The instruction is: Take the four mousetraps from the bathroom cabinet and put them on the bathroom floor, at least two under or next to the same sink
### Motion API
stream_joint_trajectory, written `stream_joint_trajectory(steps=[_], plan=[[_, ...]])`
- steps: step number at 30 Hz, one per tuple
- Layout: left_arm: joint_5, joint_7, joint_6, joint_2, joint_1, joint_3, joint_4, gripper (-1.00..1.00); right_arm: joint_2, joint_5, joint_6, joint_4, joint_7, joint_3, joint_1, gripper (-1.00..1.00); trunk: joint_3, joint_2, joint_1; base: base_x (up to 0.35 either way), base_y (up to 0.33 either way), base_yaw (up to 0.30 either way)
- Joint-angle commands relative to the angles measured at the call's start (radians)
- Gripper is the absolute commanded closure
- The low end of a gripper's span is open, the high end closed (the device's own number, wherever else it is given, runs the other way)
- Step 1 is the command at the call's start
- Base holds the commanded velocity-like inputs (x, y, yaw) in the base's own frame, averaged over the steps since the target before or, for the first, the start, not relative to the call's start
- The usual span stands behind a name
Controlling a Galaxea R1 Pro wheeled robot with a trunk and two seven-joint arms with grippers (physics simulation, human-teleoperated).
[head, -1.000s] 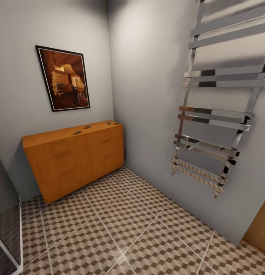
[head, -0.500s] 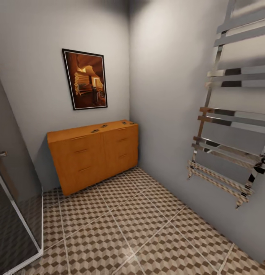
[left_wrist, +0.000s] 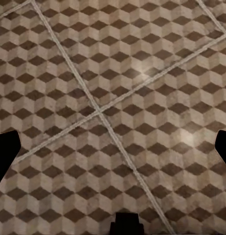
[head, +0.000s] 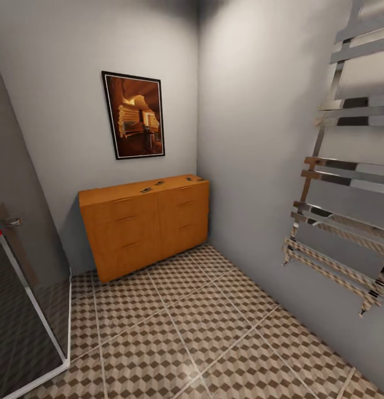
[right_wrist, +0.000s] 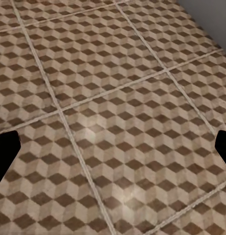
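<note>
You are in a grey-walled bathroom corner with the cube-patterned bathroom floor (head: 180, 321) ahead. The mousetraps (head: 146, 190) lie as small dark shapes on the flat top of the cabinet (head: 147, 224), which stands against the far wall under a framed picture (head: 133, 115). A chrome towel rail (head: 338, 183) hangs on the right wall; a glass panel (head: 20, 310) stands at your left. Each wrist view looks at tiles, your left gripper (left_wrist: 113, 152) and right gripper (right_wrist: 113, 149) both spread wide, holding nothing.
</note>
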Motion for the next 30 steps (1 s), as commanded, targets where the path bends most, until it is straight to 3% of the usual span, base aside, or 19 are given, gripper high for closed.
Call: stream_joint_trajectory(steps=[1,12,30], plan=[[0.001,0.002,-0.001,0.000,0.001,0.000,-0.001,-1.00,0.000,0.008,-0.002,0.001,-0.003,0.000,-0.001,-1.00,-0.001,0.000,0.000,0.252,-0.097,0.002],[0.001,0.002,-0.001,0.000,0.000,0.000,-0.001,-1.00,0.000,0.008,-0.002,0.000,-0.002,0.000,-0.001,-1.00,-0.001,0.000,0.000,0.306,-0.095,0.000],[0.001,0.002,-0.001,0.000,0.000,0.000,-0.002,-1.00,0.000,0.008,-0.002,0.000,-0.003,0.000,-0.001,-1.00,-0.001,0.000,0.000,0.329,-0.006,0.000]])
